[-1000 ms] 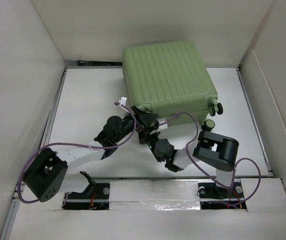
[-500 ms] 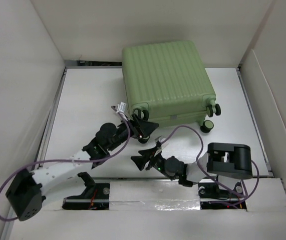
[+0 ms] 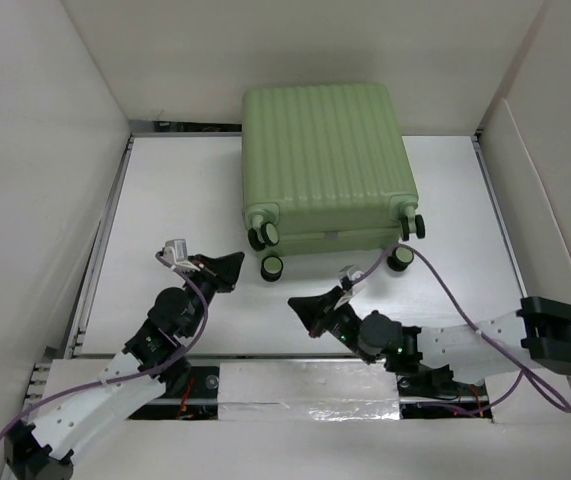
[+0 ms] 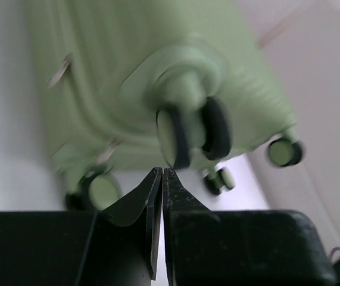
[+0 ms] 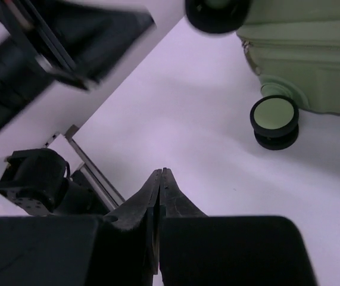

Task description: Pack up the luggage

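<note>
Where the suitcase lies: the suitcase point(image 3: 325, 165) is flat on the table point(image 3: 175, 200) with its ribbed shell up and shut. It is ahead of both pairs of fingers, toward the far side.
Long axis: it runs straight away from the arms, and the end with the wheels faces the fingers.
Left gripper: the left gripper point(image 3: 233, 262) has its fingers pressed together with nothing between them. The nearest wheel point(image 3: 272, 267) is just ahead of the tips and a little to their right, near but not touching.
Right gripper: the right gripper point(image 3: 300, 303) also has its fingers together and is empty. The wheel end lies ahead of its tips and to their right, clearly apart.
Nearer arm: I judge the left one to be a little nearer to this wheel corner, but the difference is small.
Next reach: it probably has to go forward to the wheel end, and the fingers must part first.
</note>
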